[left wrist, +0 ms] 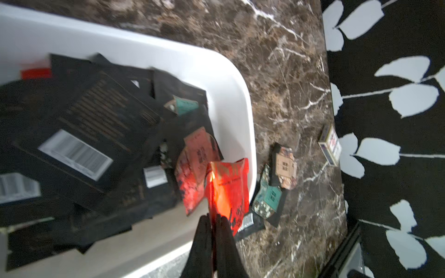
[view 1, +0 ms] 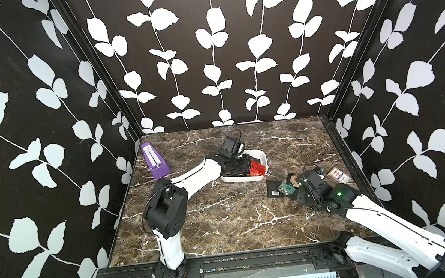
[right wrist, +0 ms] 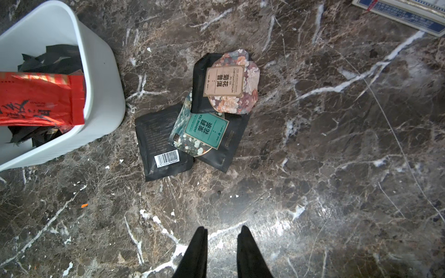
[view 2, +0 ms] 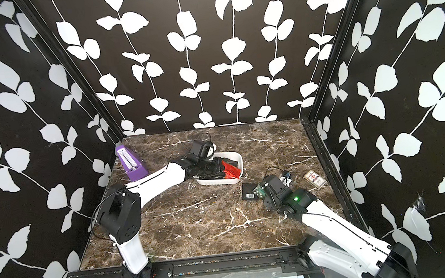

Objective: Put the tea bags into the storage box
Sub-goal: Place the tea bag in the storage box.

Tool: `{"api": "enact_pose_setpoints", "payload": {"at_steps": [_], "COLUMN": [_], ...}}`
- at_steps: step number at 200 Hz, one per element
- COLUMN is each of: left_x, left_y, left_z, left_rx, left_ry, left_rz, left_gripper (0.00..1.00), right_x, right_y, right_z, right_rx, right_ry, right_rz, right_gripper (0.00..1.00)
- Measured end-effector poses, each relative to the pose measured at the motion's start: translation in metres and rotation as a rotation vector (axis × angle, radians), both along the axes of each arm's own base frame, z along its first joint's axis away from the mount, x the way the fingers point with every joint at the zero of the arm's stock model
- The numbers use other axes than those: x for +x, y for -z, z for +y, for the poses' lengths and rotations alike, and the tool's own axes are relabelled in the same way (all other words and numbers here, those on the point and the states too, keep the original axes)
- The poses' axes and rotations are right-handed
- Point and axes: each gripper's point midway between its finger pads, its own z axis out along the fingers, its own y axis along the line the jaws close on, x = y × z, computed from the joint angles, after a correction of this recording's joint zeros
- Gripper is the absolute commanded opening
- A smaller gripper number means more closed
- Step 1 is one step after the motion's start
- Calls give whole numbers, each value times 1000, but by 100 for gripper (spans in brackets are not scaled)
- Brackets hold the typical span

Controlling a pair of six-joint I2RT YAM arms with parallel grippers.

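Observation:
The white storage box (view 1: 261,155) (left wrist: 231,96) stands mid-table and holds several tea bags, mostly black ones (left wrist: 91,134). My left gripper (left wrist: 213,217) (view 1: 248,165) is shut on the edge of a red tea bag (left wrist: 228,187) (view 1: 256,167) hanging over the box's right end. To the right of the box, three tea bags overlap on the marble: a black one with a barcode (right wrist: 163,146) (view 1: 274,189), a green one (right wrist: 204,130) and a tan floral one (right wrist: 231,84). My right gripper (right wrist: 222,231) is open and empty, just short of this pile.
A purple metronome (view 1: 155,161) stands at the back left. A white-and-red card pack (view 1: 339,175) (right wrist: 404,12) lies by the right wall. Patterned walls close in three sides. Bare marble (view 1: 239,223) stretches across the front.

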Motion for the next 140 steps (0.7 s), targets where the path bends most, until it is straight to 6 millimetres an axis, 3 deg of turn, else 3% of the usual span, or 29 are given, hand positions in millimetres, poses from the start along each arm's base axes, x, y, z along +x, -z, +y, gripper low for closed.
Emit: {"api": "enact_pose_setpoints", "payload": {"at_steps": [27,49,56,68,78,113,140], "left_x": [14,20,21,21,21,21,13], "left_y": [-5,-7,-6,-3,-1,-4,-32], "left_z": [6,5,5,5,6,16,30], "left_rx": [-7,-17,-18,-14,-8,41,50], "left_ry": [-36,-47,-47,-47,-50,-67,-82], "left_rz": [-26,-41,-41,-38,-35,-55,-107], "left_gripper": [0,0,9,33,43,53,54], "right_x": [2,5,6,9,11,26,42], "right_y": [0,2,4,8,12,25,35], "right_z": [-2,-4,-5,-8,-11,-18,-24], "right_rx": [6,21,21,18,19,47,90], "right_ry": [12,27,33,43,52,88,120], "right_rz": [-2,1,4,17,31,73,84], "right_gripper": [26,36,41,47,52,63,73]}}
